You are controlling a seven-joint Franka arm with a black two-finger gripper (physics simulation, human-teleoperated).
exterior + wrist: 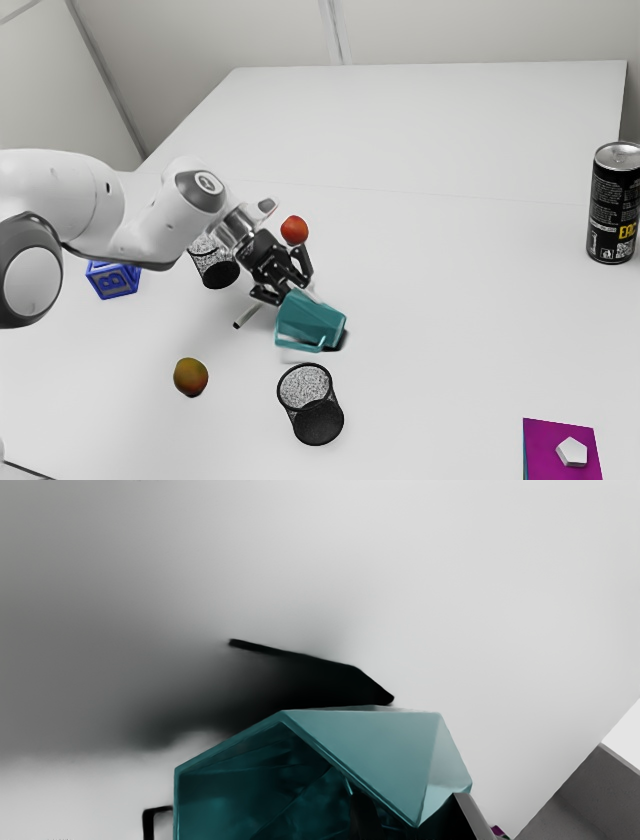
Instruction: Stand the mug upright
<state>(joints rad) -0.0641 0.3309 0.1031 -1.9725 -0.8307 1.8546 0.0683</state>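
Note:
My gripper (pixel 292 286) reaches down to the teal mug (pixel 310 320) near the middle of the table. The mug lies tilted, with its handle on the side toward the exterior view's bottom edge. In the wrist view the mug's faceted wall (pixel 370 750) passes between the fingers of the gripper (pixel 411 802), one finger inside the opening and the other against the outside. The gripper is still open around this wall. A dark shadow lies beside the mug. The lower part of the inner finger is hidden.
Black mesh cups stand near the hand (pixel 215 262) and below the mug (pixel 311 404). A red ball (pixel 294 230), brownish fruit (pixel 190 377) and blue block (pixel 113 280) lie around. Toward the exterior view's right are a can (pixel 613 205) and a purple book (pixel 545 450).

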